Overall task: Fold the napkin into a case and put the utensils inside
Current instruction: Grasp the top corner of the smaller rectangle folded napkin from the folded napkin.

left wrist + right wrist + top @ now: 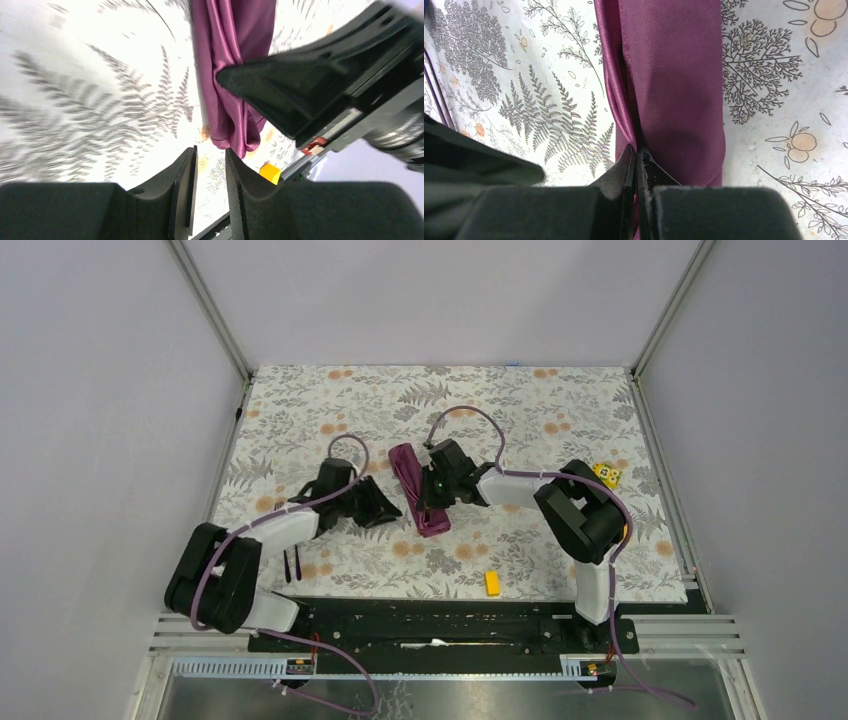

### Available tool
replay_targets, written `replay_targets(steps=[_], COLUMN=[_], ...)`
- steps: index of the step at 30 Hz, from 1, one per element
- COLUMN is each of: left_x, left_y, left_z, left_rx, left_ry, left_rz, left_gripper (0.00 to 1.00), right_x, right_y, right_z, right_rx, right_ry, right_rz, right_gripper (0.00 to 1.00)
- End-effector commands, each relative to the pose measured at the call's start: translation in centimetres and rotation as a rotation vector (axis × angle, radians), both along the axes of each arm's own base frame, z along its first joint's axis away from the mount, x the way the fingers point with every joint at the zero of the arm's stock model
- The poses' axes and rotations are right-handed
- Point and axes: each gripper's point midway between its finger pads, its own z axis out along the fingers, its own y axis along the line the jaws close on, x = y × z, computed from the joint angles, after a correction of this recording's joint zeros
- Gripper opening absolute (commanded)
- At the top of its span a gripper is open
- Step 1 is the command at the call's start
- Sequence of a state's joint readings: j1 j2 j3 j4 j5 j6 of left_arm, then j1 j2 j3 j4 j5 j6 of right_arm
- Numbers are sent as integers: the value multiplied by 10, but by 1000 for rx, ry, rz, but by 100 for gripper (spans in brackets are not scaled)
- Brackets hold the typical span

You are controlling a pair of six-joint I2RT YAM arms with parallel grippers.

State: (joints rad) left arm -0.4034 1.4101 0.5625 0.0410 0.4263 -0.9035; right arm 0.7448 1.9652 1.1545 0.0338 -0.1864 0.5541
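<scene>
The napkin (417, 490) lies folded into a narrow plum band near the middle of the table (560, 410), running in the top view from 11 o'clock at its far end to 5 o'clock at its near end. Its long edges are doubled over, with a crease down its length. The right gripper (636, 157) sits over the near half of the band, its fingers pressed together with no gap, pinching a fold of the cloth along that crease. The left gripper (210, 165) hovers just beside the band at about 8 o'clock from it, low over the table. Its fingers stand a little apart, and only the printed tabletop shows in the narrow slot between them; they hold nothing. The utensils (289, 566), two thin dark sticks, lie side by side farther out at 8 o'clock, next to the left arm and well apart from the cloth. One yellow block (492, 583) rests at 5 o'clock from the napkin, near the table's front edge. Another yellow block (607, 475) sits at 3 o'clock, beyond the right arm's elbow.
</scene>
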Motion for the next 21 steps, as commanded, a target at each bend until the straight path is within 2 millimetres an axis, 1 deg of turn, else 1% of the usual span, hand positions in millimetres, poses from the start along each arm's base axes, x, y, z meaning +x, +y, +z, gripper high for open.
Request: replay_targets(steps=[1,2,3,5,7,9,12,15,18,21], left_x=[37,50,63,91,115,133,150,162,167,169], left_y=[18,14,8,-3,-10,-12,-15,-18,-19,-19], left_z=[44,54,62,72,61,51,40,39,37,28], left_rx=[-20,-45,-68,-112,-115,-92,-76,-81,-76,-72], left_ry=[-100,-125,-139,-169,-157,-150,-152,-177,-187,-174], left_rz=[32,32,28,37,56,76,86,87,88,91], left_gripper=[29,23,15,6,0,0,0,0,0,0], right_x=[-27,-28,-28,-28,-28,-27,-27,-28,-28,-28], right_y=[-39,-39,-38,-38,-37,-36,-36,-37,-37,-36], right_z=[-61,-61,-60,-59,-57,-54,-52,-52,-50,-50], right_rx=[-183,-179,-177,-172,-167,-164,-163,-162,-160,-157], right_ry=[125,126,126,125,121,116,109,111,111,109], right_rz=[2,5,8,10,14,15,20,22,23,26], right_gripper=[3,3,4,5,5,5,5,5,5,5])
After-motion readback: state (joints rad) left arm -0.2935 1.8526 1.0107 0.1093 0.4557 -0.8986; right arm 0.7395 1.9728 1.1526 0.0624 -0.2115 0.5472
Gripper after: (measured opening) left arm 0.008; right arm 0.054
